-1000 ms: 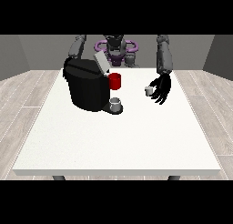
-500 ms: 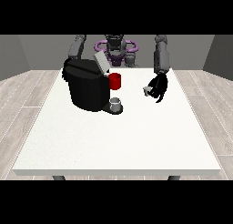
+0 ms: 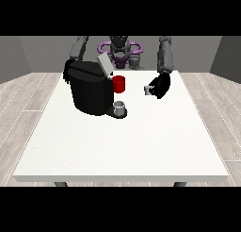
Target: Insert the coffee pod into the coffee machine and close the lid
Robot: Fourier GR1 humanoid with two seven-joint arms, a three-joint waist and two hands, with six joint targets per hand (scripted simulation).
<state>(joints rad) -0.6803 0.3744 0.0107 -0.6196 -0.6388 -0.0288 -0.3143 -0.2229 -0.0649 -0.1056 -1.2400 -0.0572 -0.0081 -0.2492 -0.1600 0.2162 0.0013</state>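
One hand point(image 3: 160, 86) at the view's right clasps the coffee pod point(image 3: 148, 89), near the open-lidded coffee machine point(image 3: 89, 88)

You have a black coffee machine point(image 3: 89, 92) with a pale grey lid point(image 3: 104, 64) and a red part point(image 3: 119, 84) on a white worktop point(image 3: 122, 141). The black hand point(image 3: 161, 86) at the view's right has a small pod point(image 3: 148, 89) that looks grey-white, as far as you can tell.
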